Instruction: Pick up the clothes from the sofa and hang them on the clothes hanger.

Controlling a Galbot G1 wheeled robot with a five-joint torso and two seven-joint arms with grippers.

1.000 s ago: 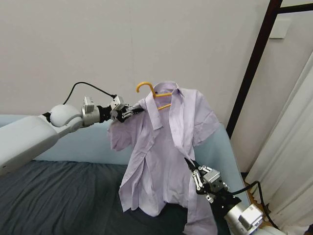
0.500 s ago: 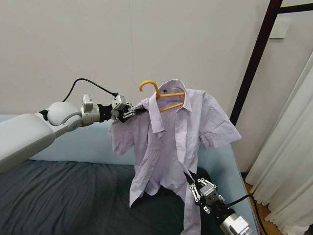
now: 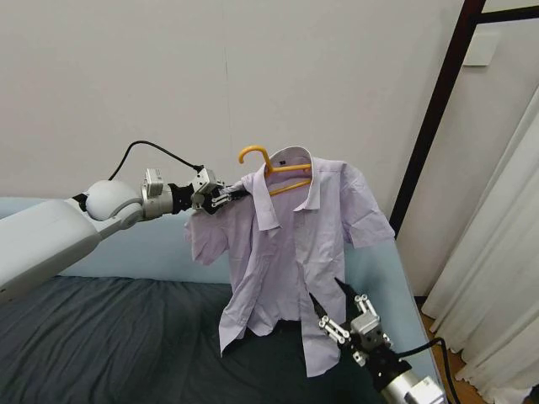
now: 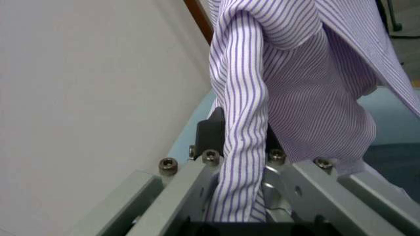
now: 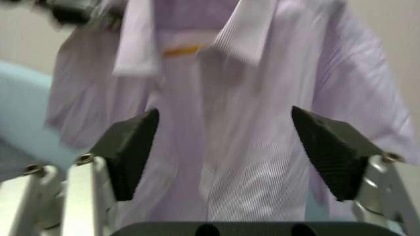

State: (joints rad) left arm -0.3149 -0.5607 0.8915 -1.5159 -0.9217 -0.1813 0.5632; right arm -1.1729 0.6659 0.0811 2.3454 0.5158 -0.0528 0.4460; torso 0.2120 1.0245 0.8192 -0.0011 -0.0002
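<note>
The lilac striped shirt hangs in the air above the sofa, draped over an orange hanger. Its collar sits around the hanger's neck and both short sleeves fall free. The front is unbuttoned and the lower panels hang unevenly. The hem drops in front of the dark cover on the seat; contact with the cover cannot be confirmed.

The left gripper is raised at collar height, just beside the hanger's hook. It is clamped on the shoulder of the shirt. In the left wrist view a fold of striped cloth passes straight between the closed jaws. Whether the hanger's arm is also caught inside that fold cannot be told.

The right gripper is low, near the hem and just to one side of it. Its fingers are spread wide, and the right wrist view looks up the shirt front through the empty gap. It grips nothing.

Assessment of progress:
- Pick-up: complete. The garment is off the seat and carried by one arm.
- Hanging: not complete. A dark upright frame stands against the wall beside the curtain, well apart from the hook. If that frame is the rack, the carry across and the hooking-on remain.
</note>
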